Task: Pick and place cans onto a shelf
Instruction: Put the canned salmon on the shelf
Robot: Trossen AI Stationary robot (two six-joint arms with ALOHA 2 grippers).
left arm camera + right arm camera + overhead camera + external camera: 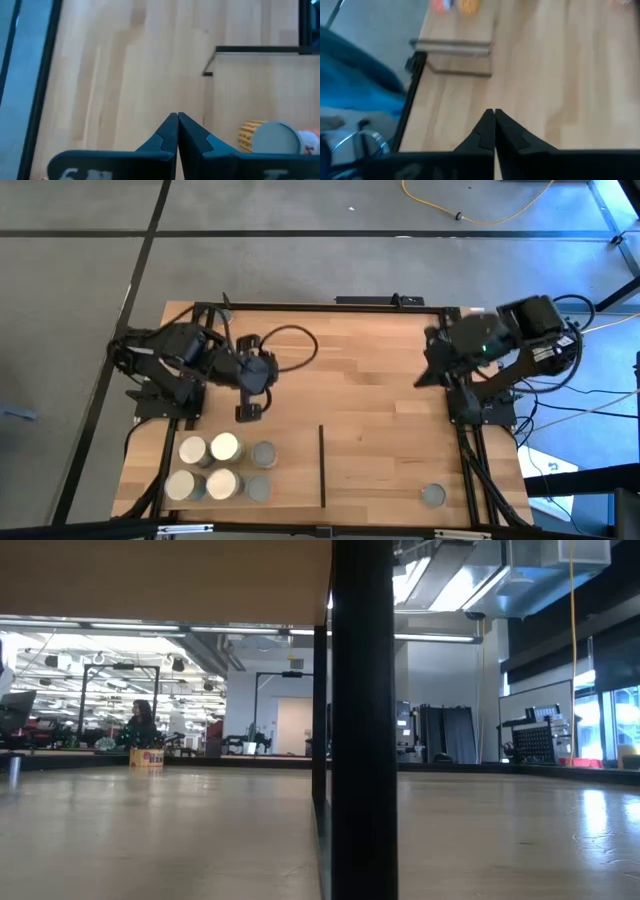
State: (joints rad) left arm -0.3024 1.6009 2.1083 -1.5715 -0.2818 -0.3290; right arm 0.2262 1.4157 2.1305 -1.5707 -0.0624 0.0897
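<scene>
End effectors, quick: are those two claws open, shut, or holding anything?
Left end effector: shut, holding nothing.
Right end effector: shut, holding nothing.

You see counter [380,390]: pale planked wood, smooth matt. Cans [222,470]: cream or grey metal tops. Tool fingers [165,140]: dark matt plastic.

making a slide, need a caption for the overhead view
Both hands shut and empty: left hand above six clustered cans, one can alone on the table.
</scene>
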